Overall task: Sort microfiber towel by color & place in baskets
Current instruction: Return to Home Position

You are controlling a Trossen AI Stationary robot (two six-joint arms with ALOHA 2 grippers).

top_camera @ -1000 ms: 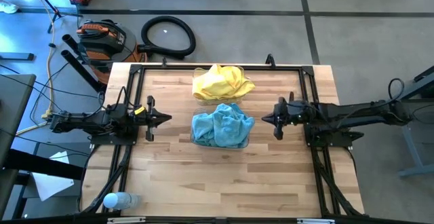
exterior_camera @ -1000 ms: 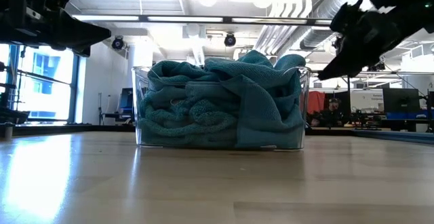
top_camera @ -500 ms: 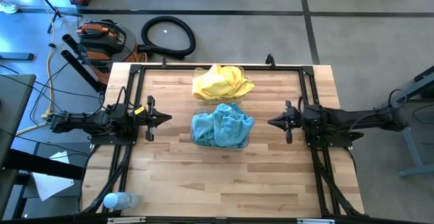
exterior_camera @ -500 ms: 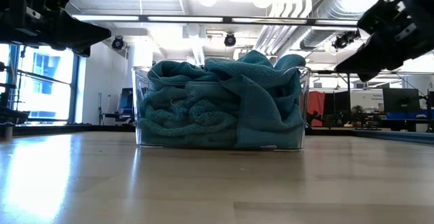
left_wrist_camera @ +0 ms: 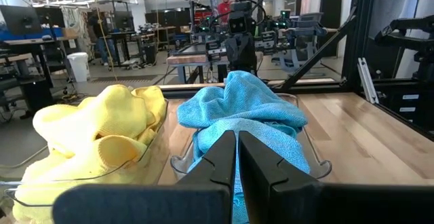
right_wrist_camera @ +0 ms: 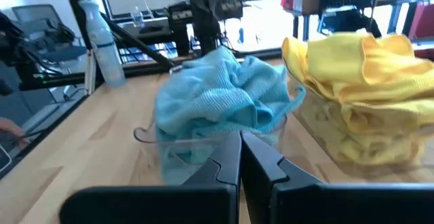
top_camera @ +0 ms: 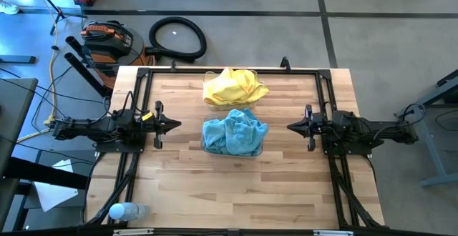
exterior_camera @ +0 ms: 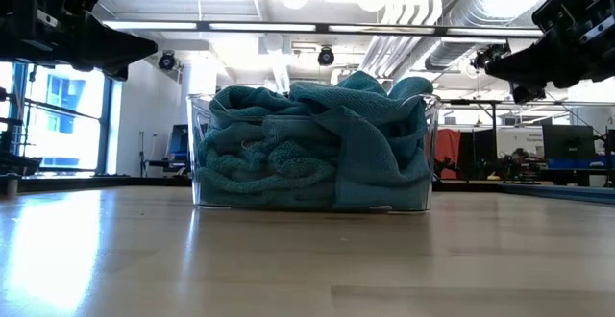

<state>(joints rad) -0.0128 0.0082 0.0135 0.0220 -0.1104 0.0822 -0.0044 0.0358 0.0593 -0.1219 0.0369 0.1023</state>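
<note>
The right tool (top_camera: 290, 127), fingers together and empty, has drawn back toward the right of the high frame and now mirrors the left tool (top_camera: 178, 124), also closed, parked at centre left. At mid-frame on the tabletop (top_camera: 236, 193), yellow towels (top_camera: 232, 86) fill the upper basket (top_camera: 210, 74) and blue towels (top_camera: 232, 132) fill the lower basket (exterior_camera: 195, 154). No cloth lies loose, so the sorting looks complete, with only the arms' retreat left.

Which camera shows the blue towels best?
The low view: the blue towels fill the frame's middle, heaped in their clear bin, nothing in front. The high view shows them from above, far off; in both wrist views the shut jaws cover part of them.
</note>
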